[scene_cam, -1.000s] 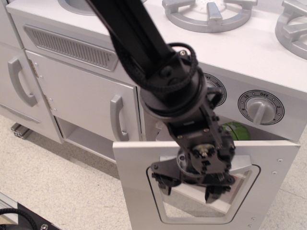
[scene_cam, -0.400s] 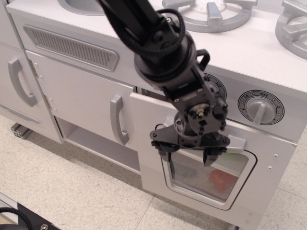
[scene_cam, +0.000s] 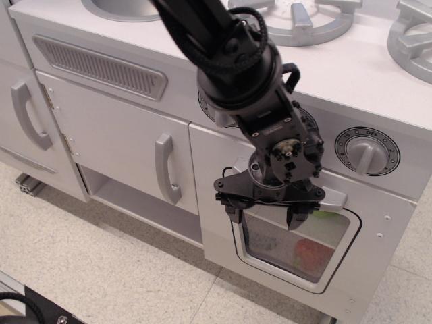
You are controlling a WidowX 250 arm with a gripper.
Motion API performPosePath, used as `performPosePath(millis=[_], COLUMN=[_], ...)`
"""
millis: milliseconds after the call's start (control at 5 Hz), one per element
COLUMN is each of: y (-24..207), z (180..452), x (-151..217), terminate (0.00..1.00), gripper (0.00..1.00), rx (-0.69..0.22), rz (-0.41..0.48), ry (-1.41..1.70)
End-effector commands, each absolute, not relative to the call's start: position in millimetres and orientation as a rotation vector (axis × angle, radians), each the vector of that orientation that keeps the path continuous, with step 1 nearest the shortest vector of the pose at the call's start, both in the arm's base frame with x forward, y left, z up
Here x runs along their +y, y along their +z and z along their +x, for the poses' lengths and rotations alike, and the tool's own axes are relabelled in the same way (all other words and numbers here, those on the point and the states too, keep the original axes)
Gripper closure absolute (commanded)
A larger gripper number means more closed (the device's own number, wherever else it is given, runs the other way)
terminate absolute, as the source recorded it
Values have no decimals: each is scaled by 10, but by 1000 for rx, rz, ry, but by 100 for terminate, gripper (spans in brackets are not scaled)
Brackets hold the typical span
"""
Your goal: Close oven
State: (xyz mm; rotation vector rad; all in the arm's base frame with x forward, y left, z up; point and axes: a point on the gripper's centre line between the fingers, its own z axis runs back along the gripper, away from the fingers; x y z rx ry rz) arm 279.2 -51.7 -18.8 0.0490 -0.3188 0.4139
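Note:
The white oven door stands upright against the front of the toy kitchen and looks shut or nearly so. Its rounded clear window shows red and green shapes inside. The horizontal grey handle is mostly hidden behind my gripper; only its two ends show. My black gripper hangs right in front of the door's upper edge, at the handle, with its fingers spread wide. It grips nothing that I can see.
A windowless cabinet door with a vertical grey handle stands left of the oven, over an open shelf. Another cabinet handle is at far left. A dial knob sits above the oven; burners are on top.
The oven door has swung sideways from partly open to shut or nearly so against the oven front. My gripper has moved back towards the kitchen with it, still spread.

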Motion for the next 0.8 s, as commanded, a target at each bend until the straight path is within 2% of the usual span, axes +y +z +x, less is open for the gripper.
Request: performPosePath(millis=[0,200,400,600], y=[48,205,205,205], z=[2849,2703,2703,2703], x=[-515,-531,-531,-531], terminate=[0,0,0,100], gripper=[0,0,0,0], rx=[-342,-282,-282,-282], rz=[-2,16,16,16], ry=[409,342,342,342])
